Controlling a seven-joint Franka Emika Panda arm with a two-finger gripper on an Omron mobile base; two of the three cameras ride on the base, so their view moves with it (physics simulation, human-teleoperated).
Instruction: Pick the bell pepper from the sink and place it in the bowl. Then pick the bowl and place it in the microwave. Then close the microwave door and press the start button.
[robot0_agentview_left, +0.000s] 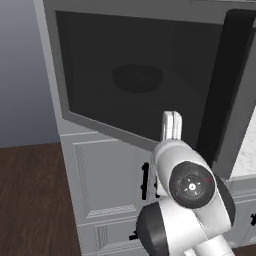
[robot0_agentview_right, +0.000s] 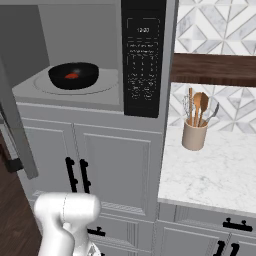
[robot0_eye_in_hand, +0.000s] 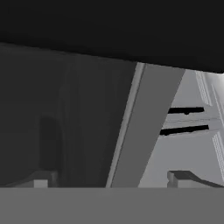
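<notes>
The two finger tips of the gripper (robot0_eye_in_hand: 111, 179) are seen spread wide, nothing between them. Just ahead of them the grey frame of the open microwave door (robot0_agentview_left: 145, 75) is seen edge-on. Beyond it, inside the microwave (robot0_agentview_right: 80, 55), one black bowl (robot0_agentview_right: 74, 75) rests on the turntable, one red bell pepper (robot0_agentview_right: 72, 76) in it.

Red bell pepper (robot0_agentview_right: 72, 76), glossy black bowl (robot0_agentview_right: 73, 75), grey microwave (robot0_agentview_right: 80, 40)

Grey paneled cabinet doors (robot0_agentview_right: 114, 167) with black bar handles (robot0_agentview_right: 70, 174) run below. White marble tabletop (robot0_agentview_right: 210, 172) at right carries a beige utensil crock (robot0_agentview_right: 194, 134) (wooden spoons inside). Patterned marble tile backsplash (robot0_agentview_right: 220, 27); dark wood shelf (robot0_agentview_right: 215, 69). Dark wood floor (robot0_agentview_left: 32, 200); blue-grey wall (robot0_agentview_left: 22, 75).
</notes>
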